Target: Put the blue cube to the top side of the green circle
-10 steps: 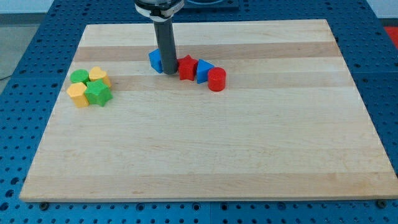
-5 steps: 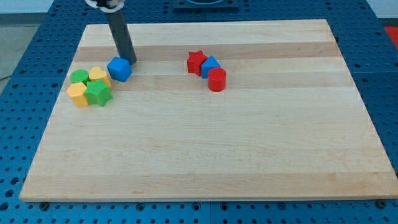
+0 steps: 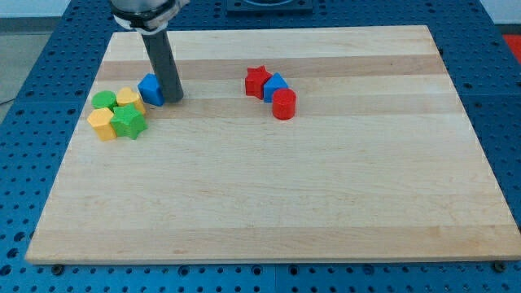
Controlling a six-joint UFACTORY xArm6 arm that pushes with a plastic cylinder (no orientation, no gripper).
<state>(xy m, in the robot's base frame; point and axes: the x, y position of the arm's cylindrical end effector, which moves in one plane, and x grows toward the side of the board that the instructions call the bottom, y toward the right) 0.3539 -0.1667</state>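
Tip against the blue cube's right face, nudging it toward the green circle.

My tip (image 3: 173,98) stands just to the view's right of the blue cube (image 3: 151,89), touching or nearly so, a placement that suits pushing it leftward. The cube sits just right of the yellow heart (image 3: 128,98), while the green circle (image 3: 103,101) lies further left in the cluster with the green star (image 3: 129,122) and yellow block (image 3: 101,123) on the table (image 3: 277,195). The cube is not yet above the circle. It looks turned slightly, one corner toward the view's bottom; being a cube, it has no long axis. The arm carries no jaws, only the rod.
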